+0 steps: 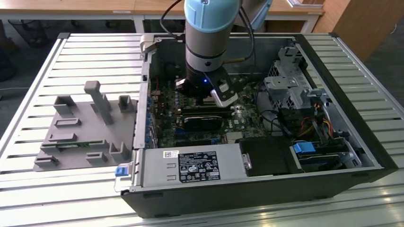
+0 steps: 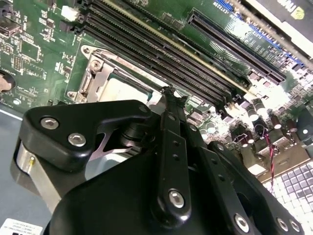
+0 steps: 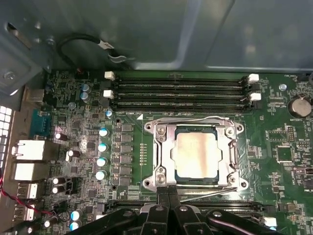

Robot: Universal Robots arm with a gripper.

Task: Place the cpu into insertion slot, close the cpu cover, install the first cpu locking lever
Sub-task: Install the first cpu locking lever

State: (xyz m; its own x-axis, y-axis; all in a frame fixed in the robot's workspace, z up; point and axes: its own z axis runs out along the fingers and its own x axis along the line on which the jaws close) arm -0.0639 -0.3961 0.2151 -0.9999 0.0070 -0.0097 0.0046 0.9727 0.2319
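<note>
Small flat square chip with a dull silver-tan metal top, the cpu [image 3: 196, 155], sits seated in the square black insertion slot [image 3: 195, 179] on the green motherboard [image 3: 274, 137]. The thin silvery square metal frame plate, the cpu cover [image 3: 164, 154], lies flat over it, chip top showing through its window. A thin metal locking lever [image 3: 215, 193] runs along the socket edge nearest the pincer, lying low beside the frame.

Black pincer [image 3: 168, 190]: fingers pressed together, tips meeting, nothing between them. The tips sit at the socket's edge, right by that lever; whether they touch it, I cannot tell. In the second wrist view the pincer [image 2: 168, 93] tip stands just beside the socket frame.

Long black memory slots [image 3: 181, 90] with white clips run along the socket's far side.

Exterior view: grey-and-blue robot arm [image 1: 208, 28] reaches down into an open black computer case [image 1: 252, 189], lying on a slatted metal counter [image 1: 75, 52]. A grey plastic fixture [image 1: 82, 127] rests on the counter toward the exterior view's left.
</note>
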